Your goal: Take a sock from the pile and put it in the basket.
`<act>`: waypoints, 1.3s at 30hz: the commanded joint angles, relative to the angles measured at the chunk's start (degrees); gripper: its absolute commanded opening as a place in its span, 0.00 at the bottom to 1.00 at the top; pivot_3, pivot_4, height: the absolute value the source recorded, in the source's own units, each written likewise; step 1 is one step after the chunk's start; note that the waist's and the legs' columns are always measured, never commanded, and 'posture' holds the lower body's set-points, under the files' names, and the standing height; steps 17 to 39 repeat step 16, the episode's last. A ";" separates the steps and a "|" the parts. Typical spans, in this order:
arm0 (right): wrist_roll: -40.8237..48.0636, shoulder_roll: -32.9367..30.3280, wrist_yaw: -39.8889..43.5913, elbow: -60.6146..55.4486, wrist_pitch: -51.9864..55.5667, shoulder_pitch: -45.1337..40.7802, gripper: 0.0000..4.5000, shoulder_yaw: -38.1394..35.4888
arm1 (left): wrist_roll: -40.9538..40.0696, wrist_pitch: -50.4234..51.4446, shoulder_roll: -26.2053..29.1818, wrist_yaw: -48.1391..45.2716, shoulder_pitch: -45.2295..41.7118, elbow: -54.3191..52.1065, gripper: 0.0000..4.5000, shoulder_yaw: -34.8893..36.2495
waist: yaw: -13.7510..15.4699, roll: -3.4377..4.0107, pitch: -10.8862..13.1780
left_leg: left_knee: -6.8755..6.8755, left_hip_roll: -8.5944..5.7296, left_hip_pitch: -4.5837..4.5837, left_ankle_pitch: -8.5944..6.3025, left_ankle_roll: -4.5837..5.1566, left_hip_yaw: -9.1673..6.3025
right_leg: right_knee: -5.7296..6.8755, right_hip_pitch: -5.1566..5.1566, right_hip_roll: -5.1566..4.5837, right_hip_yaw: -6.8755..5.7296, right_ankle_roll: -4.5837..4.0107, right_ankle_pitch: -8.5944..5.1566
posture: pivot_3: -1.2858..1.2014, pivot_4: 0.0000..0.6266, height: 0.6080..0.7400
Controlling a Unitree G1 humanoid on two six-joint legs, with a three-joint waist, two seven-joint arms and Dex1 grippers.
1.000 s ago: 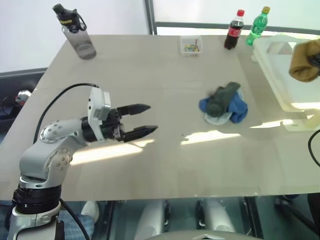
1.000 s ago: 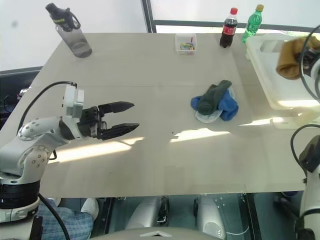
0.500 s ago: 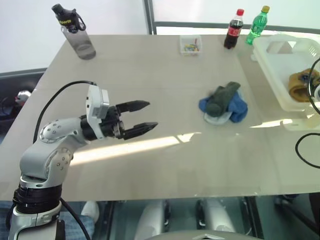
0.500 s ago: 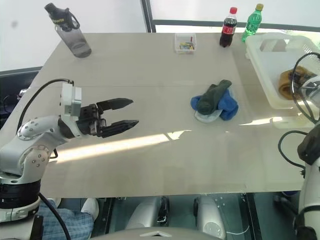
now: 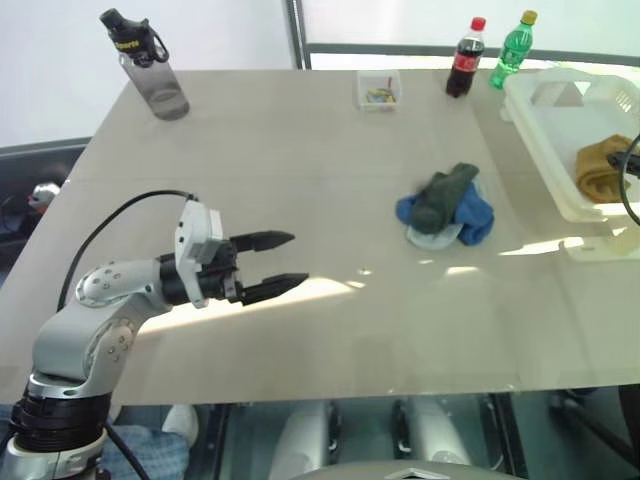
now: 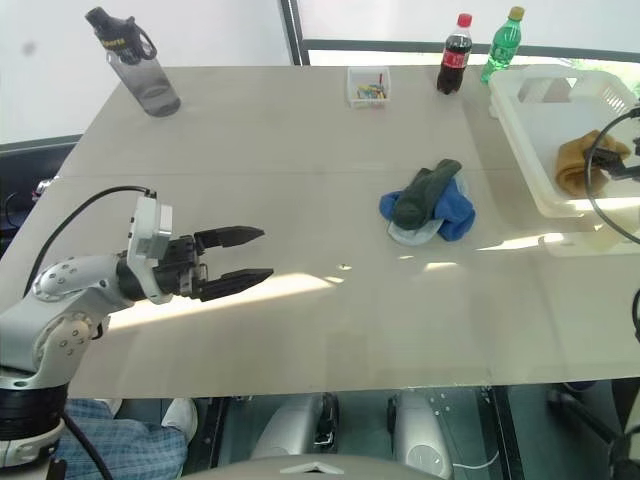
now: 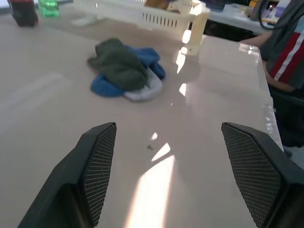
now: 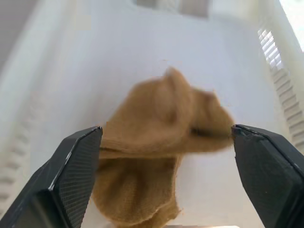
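The mustard-yellow sock (image 5: 600, 168) lies crumpled on the floor of the off-white basket (image 5: 545, 120) at the table's right edge. In the right wrist view my right gripper (image 8: 166, 130) hovers just above the sock (image 8: 156, 137), fingers spread wide, holding nothing. The pile (image 5: 445, 205), with a dark grey-green sock on top of blue and pale ones, sits mid-table to the left of the basket. My left gripper (image 5: 298, 260) is open and empty above the table's near left, pointing toward the pile (image 7: 126, 71).
A grey water bottle (image 5: 150, 65) stands at the far left. Along the far edge are a small clear box (image 5: 378, 90), a cola bottle (image 5: 462, 60) and a green bottle (image 5: 510, 50). A person (image 7: 285, 47) sits beyond the table's end.
The right gripper held the sock above the basket, then opened; the sock now lies inside the basket. The left gripper sank a little toward the table.
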 commanded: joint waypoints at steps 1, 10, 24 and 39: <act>9.06 -1.40 11.26 -22.49 2.78 13.77 0.99 -4.18 | -0.68 0.12 1.72 0.36 5.11 -2.57 0.84 6.08 | 0.02 0.00 -0.01 | 0.02 0.01 0.01 0.00 0.00 0.00 | 0.02 0.00 0.01 0.00 0.00 0.00 | 0.52 0.24 1.00; 30.18 11.97 12.22 -65.83 10.04 55.68 0.99 -18.83 | -4.17 2.42 -1.16 6.74 19.94 -10.77 0.84 16.60 | 1.01 -0.01 -0.07 | 0.37 0.10 0.07 -0.04 0.04 -0.29 | 0.10 0.31 -0.07 -0.20 0.10 0.07 | 0.52 0.24 1.00; 33.50 13.60 13.47 -67.23 9.42 61.65 0.99 -20.06 | -4.89 2.20 -2.46 9.09 24.68 -14.25 0.84 19.15 | 1.15 0.07 -0.05 | 0.47 -0.01 1.06 -0.28 0.40 -0.38 | 0.03 1.35 -0.28 -0.27 0.11 0.08 | 0.52 0.24 1.00; 33.50 13.60 13.47 -67.23 9.42 61.65 0.99 -20.06 | -4.89 2.20 -2.46 9.09 24.68 -14.25 0.84 19.15 | 1.15 0.07 -0.05 | 0.47 -0.01 1.06 -0.28 0.40 -0.38 | 0.03 1.35 -0.28 -0.27 0.11 0.08 | 0.52 0.24 1.00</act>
